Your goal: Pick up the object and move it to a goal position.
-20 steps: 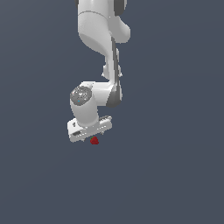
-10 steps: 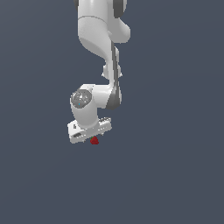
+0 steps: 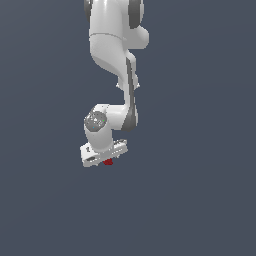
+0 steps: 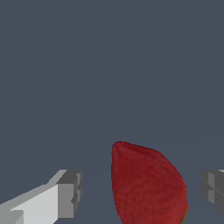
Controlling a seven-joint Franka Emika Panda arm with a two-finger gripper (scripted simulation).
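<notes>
The red strawberry (image 4: 146, 183) lies between my two fingers in the wrist view, with a gap on each side. A hint of green shows at its end. The left finger (image 4: 65, 194) and the right finger (image 4: 212, 188) stand apart from it, so my gripper (image 4: 140, 192) is open and straddles the berry. In the exterior view the white hand (image 3: 102, 152) hangs low over the strawberry (image 3: 108, 161), which shows as a small red spot just under the hand's edge. The fingertips are hidden there.
A plain dark grey surface fills both views. The white arm (image 3: 115, 55) comes down from the top of the exterior view. No other object shows.
The hand has sunk slightly onto the strawberry, so less of the red spot shows below it. The strawberry has not moved.
</notes>
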